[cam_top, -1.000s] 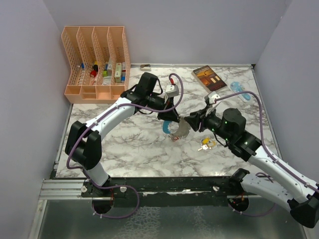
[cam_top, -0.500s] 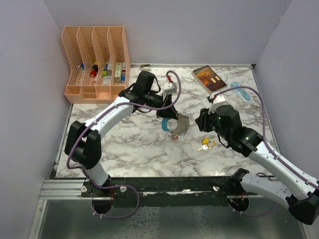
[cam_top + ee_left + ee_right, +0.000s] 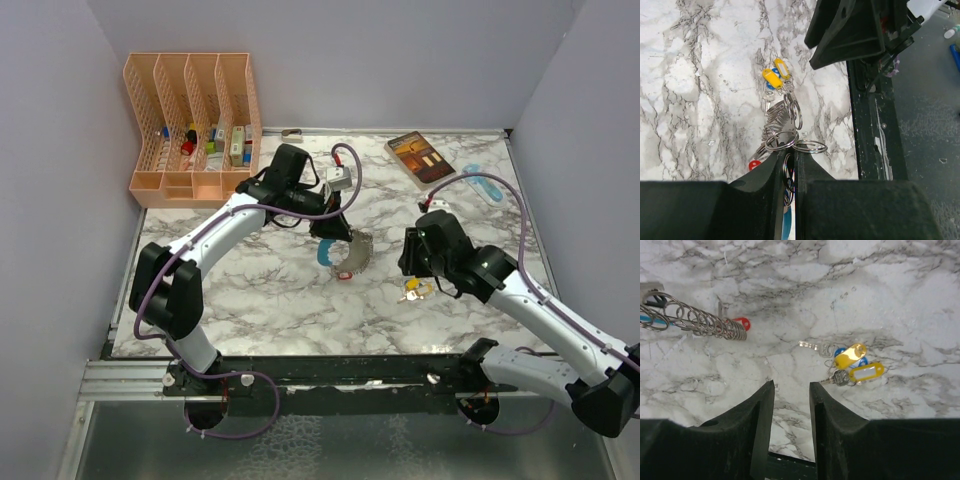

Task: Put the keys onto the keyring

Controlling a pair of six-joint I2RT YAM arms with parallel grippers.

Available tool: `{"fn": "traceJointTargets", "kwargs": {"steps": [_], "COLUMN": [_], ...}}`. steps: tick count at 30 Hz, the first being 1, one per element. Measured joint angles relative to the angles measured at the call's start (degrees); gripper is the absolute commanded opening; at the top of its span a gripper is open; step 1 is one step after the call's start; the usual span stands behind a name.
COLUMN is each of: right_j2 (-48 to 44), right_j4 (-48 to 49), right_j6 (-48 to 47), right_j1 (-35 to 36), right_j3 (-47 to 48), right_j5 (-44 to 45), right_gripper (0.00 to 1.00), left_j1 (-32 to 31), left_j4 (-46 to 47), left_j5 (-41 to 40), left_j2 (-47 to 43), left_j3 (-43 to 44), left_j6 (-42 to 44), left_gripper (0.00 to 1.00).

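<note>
The keyring (image 3: 781, 131) is near the middle of the table (image 3: 250, 290), pinched by the left gripper (image 3: 790, 159). The two fingers (image 3: 757, 197) are pressed almost together on one thin ring of the bunch, so the grey metal pieces fan out below, and the red tag (image 3: 741, 321) shows at the far end. Whether the lowest pieces touch the marble cannot be told. This hold probably serves to keep the ring steady and reachable, so that a key can be brought to it from the side.

The keys (image 3: 852, 365), with their yellow tags, lie flat on the table near the keyring, toward the right arm, and are not joined to it. Above them is the right gripper (image 3: 791, 390), pointing down. Its fingers (image 3: 757, 425) are spread apart with only bare marble between them, and they hold nothing. The right arm seems to be placed there to pick up the keys, which looks like the step in hand. The threading is not yet begun.
</note>
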Motion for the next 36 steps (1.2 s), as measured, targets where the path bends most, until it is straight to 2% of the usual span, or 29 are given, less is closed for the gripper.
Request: {"fn": "traceJointTargets", "kwargs": {"steps": [2,7,12,17,24,36], "right_j2": [0.2,-1.8,-1.6,0.7,3.1,8.4], "right_j4": [1.5,12.0,23.1,28.7,32.6,35.8], "right_j6": [0.5,-4.0,-11.1,-15.8,-20.4,-24.7], "right_j1": [0.0,-0.1,-0.1,-0.1,-0.1,-0.1], "right_j3": [-2.1,-6.4,-4.7,-1.6,-1.6,-1.6], "right_j5": [-1.8,-11.0,-20.0,-24.6,-28.5,-30.1], "right_gripper": [0.25,0.25,0.25,0.25,0.26,0.26], "left_j1": [0.0,0.2,0.6,0.8,1.0,1.0], "left_j4": [0.0,1.2,3.1,3.5,3.6,5.0], "left_j5": [0.1,0.3,-0.1,-3.4,-5.3,-5.3], "left_j2": [0.0,0.1,2.3,5.5,6.5,6.4], "left_j3": [0.0,-0.1,-0.1,-0.1,-0.1,-0.1], "left_j6": [-0.6,-3.9,-7.8,-11.2,-14.3,-16.8], "left_gripper": [0.00,0.00,0.00,0.00,0.00,0.00]}}
